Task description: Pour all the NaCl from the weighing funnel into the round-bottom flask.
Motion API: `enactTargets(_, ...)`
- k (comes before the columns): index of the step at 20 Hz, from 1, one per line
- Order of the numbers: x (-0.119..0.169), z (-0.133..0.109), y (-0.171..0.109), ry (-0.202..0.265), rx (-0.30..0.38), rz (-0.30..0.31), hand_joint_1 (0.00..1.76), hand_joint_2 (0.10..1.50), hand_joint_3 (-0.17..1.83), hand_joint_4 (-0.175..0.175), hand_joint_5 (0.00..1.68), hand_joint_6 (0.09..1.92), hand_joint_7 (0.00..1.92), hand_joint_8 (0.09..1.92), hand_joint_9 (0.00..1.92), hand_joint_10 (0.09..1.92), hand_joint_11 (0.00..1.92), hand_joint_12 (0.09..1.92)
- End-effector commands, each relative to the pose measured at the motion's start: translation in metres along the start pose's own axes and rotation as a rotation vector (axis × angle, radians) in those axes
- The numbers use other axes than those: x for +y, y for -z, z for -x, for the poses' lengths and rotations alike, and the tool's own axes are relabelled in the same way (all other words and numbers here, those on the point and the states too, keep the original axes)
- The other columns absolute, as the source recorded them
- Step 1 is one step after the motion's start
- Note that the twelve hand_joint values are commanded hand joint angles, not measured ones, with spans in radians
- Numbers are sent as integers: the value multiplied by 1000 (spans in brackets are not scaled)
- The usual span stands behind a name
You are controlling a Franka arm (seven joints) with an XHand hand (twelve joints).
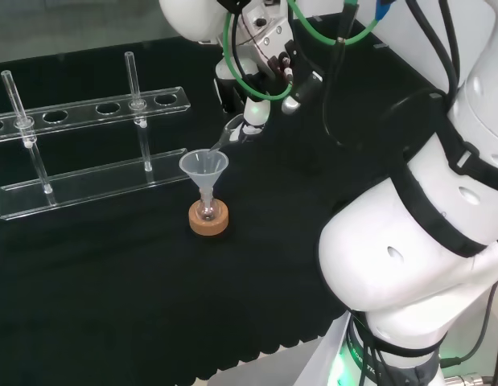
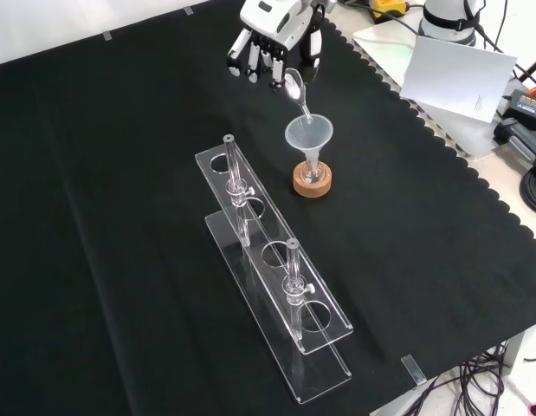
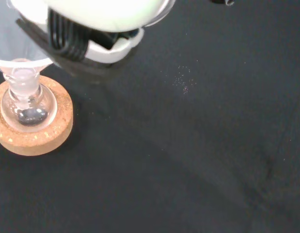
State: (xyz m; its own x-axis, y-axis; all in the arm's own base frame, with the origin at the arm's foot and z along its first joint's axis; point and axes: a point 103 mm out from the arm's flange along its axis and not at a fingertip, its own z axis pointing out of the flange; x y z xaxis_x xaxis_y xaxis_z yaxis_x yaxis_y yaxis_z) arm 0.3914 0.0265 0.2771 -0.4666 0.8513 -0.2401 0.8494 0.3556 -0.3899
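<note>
Hand (image 2: 272, 54) is pinching the weighing funnel (image 2: 299, 94), tilting it w/ its spout down over the wide funnel (image 2: 309, 136). That funnel is sitting in the small round flask (image 3: 27, 108) on a cork ring (image 1: 209, 219), mid-surface, near a clear rack (image 2: 276, 290). A few white grains (image 3: 182, 82) are lying on the black cloth (image 2: 120, 260) beside the ring.

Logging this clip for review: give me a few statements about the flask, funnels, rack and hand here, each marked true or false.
1. The round-bottom flask sits on a cork ring. True.
2. A funnel stands in the flask's neck. True.
3. The hand is empty. False: its fingers hold the weighing funnel, tilted spout-down over the funnel.
4. The clear rack lies toppled. False: it stands upright.
5. White grains lie scattered on the cloth. True.
</note>
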Motion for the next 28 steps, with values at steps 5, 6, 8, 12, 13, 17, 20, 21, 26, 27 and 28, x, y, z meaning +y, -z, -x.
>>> enactTargets(5,9,-3,9,30,-65,-12,1147,630,575,175,1555,87,1643,87,1034,162,0,1403)
enactTargets(6,10,-3,10,31,-70,-11,1147,631,575,175,1554,87,1643,87,1033,161,0,1402)
enactTargets(8,11,-4,12,37,-90,-9,1146,631,574,175,1554,87,1644,87,1033,161,0,1401)
enactTargets(12,14,-6,15,57,-117,-10,1146,633,571,175,1554,87,1644,87,1031,160,0,1399)
enactTargets(13,15,-6,15,60,-125,-11,1146,633,571,175,1554,87,1644,87,1031,160,0,1399)
enactTargets(17,14,-4,14,68,-155,-24,1146,634,569,175,1554,87,1644,87,1031,160,0,1397)
enactTargets(20,16,-2,16,68,-166,-23,1146,635,567,175,1553,87,1644,87,1030,159,0,1396)
enactTargets(21,17,-1,17,74,-180,-20,1146,636,567,175,1553,87,1644,87,1031,159,0,1396)
enactTargets(26,21,0,23,91,-200,-19,1146,637,565,175,1553,87,1645,87,1031,159,0,1394)
enactTargets(27,22,0,23,93,-202,-19,1146,637,564,175,1553,87,1646,87,1031,159,0,1394)
enactTargets(28,22,1,24,95,-205,-20,1146,637,564,175,1553,87,1646,87,1031,159,0,1394)
